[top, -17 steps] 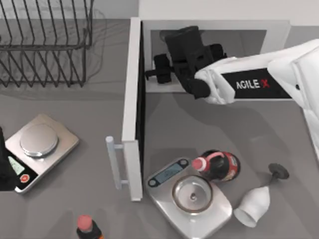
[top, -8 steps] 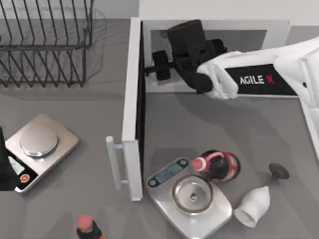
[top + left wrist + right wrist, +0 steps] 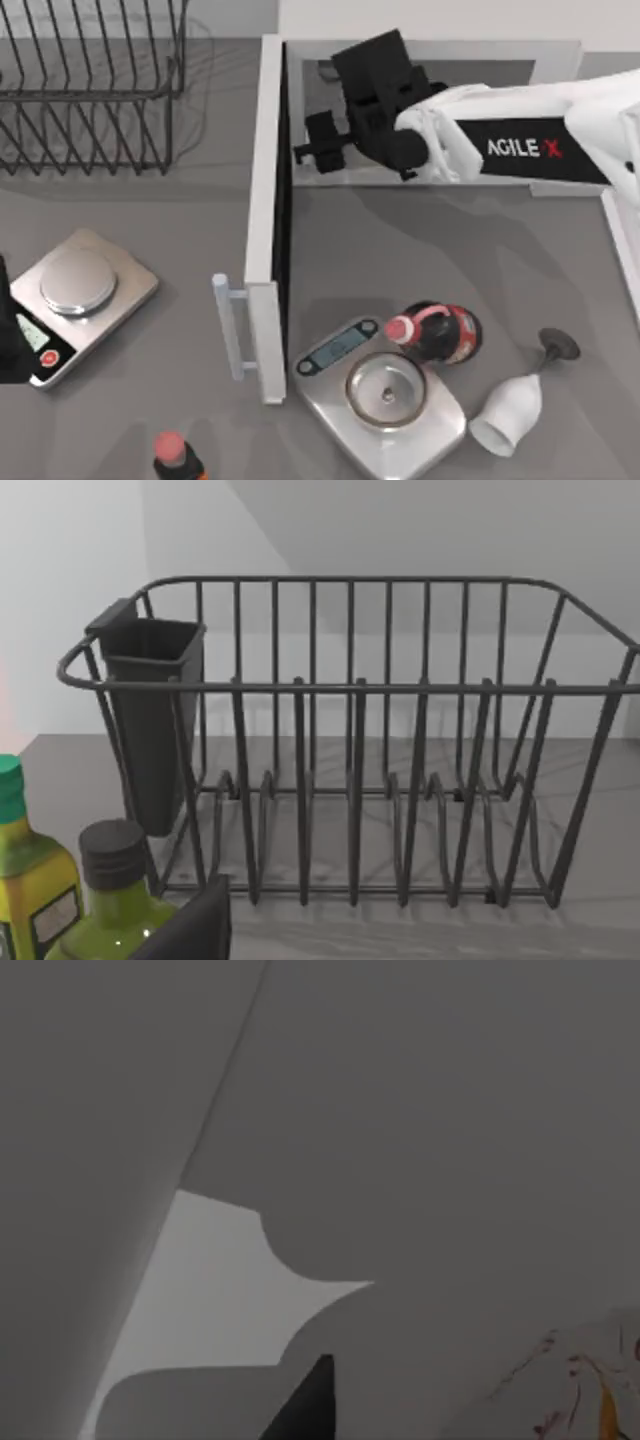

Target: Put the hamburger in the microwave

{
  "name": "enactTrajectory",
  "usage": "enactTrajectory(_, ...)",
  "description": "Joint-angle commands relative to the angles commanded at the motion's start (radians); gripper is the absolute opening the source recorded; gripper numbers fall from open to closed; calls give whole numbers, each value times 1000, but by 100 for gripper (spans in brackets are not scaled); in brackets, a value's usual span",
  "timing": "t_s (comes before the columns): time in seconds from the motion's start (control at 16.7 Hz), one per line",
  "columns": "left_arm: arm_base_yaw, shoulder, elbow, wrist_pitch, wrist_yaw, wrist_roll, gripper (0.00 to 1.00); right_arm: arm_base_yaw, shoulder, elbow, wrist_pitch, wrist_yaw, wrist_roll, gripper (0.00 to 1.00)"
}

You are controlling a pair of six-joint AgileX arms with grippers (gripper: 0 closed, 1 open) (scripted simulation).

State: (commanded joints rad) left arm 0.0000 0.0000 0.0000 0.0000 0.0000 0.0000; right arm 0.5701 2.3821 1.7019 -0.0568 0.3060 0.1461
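The right gripper [image 3: 312, 150] has pushed deeper into the open microwave [image 3: 268, 120] at the tabletop's far edge; whether its fingers grip the hamburger [image 3: 585, 1385] cannot be told. Left arm parked.

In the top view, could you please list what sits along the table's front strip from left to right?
Kitchen scale → red-capped bottle → microwave door handle → second scale → cola bottle → tipped wine glass.

right arm [image 3: 560, 130]: white shell, black panel w/ white "AGILE" + red X
right gripper [image 3: 318, 150]: black, blocky
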Motion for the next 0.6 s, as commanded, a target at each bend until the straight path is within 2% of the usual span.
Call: enactTrajectory(0.6,0,0,0,0,0,0,100,-13,-91,99,-74,92,14,100)
